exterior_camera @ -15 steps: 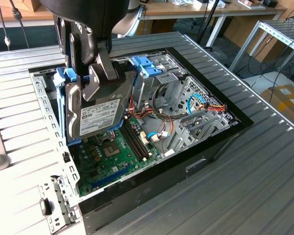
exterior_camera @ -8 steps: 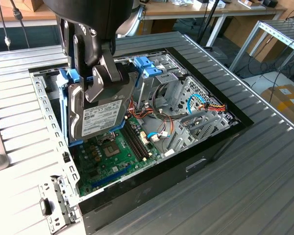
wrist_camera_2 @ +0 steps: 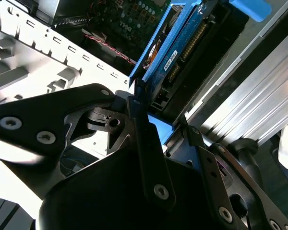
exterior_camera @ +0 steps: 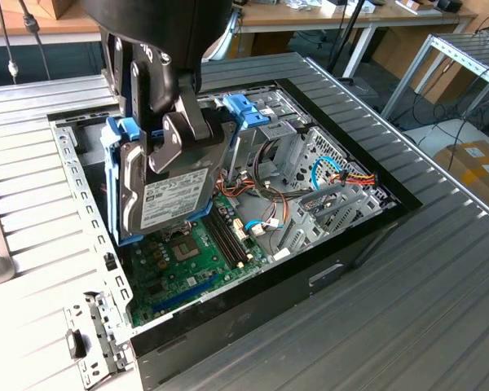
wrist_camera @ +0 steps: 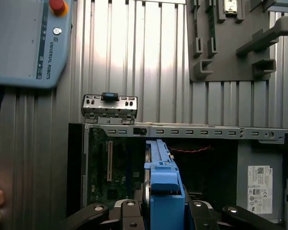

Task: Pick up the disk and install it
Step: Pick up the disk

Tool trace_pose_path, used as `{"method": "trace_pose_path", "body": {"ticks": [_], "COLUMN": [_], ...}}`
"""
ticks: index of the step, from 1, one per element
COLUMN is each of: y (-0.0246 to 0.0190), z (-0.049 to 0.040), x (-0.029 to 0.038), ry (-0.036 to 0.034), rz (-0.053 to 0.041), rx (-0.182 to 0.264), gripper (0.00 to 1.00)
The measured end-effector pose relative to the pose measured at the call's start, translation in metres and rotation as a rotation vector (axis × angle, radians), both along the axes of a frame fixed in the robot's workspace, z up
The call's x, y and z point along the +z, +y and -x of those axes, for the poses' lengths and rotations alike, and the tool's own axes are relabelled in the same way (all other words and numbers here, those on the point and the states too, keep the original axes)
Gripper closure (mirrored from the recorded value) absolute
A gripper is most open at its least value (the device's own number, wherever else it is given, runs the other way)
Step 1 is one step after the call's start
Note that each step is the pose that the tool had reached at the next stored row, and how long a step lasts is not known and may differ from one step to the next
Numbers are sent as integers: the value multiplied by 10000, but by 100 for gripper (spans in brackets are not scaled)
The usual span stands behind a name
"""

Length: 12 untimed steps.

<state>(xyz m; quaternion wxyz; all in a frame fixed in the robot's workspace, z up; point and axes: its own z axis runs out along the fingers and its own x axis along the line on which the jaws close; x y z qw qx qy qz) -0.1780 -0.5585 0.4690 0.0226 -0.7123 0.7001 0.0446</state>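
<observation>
Ribbed grey metal tabletop [exterior_camera: 24,204] surrounds the open black computer case [exterior_camera: 83,213]. Above its green motherboard [exterior_camera: 167,265] my black gripper [exterior_camera: 169,147] clamps the silver-grey hard disk in blue plastic rails [exterior_camera: 175,195], held on edge: picked up, I judge, but not yet seated in the grey metal drive cage [exterior_camera: 289,155] at the exterior view's right.

Soft, even light fills the exterior view, where my gripper [exterior_camera: 169,145] hangs as a dark shape over the shadowed inside of the computer case [exterior_camera: 228,322], but in the second wrist view the metal frame [wrist_camera_2: 33,52] glares almost white, while the disk [wrist_camera_2: 173,48] beside it sits in comparative shadow.
</observation>
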Motion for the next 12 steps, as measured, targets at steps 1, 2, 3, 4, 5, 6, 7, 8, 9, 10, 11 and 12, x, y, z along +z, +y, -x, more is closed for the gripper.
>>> {"method": "trace_pose_path", "body": {"ticks": [1, 2, 3, 4, 5, 6, 7, 8, 9, 10, 11, 12], "y": [-5, -11, -14, -17, -23, -28, -31, -34, -37, -40, -43, -46], "z": [-7, -14, -18, -21, -29, -35, -38, -42, -45, -48, -52, -56], "x": [0, -2, -2, -2, -4, -5, -5, -6, -6, -7, -7, -8], "ry": [1, 0, 1, 1, 0, 1, 0, 0, 1, 1, 1, 0], "rz": [1, 0, 1, 1, 0, 1, 0, 0, 0, 1, 1, 1], "rx": [0, 0, 0, 0, 0, 0, 0, 0, 0, 0, 0, 0], "gripper": [63, 63, 63, 63, 63, 63, 63, 63, 63, 63, 63, 63]}}
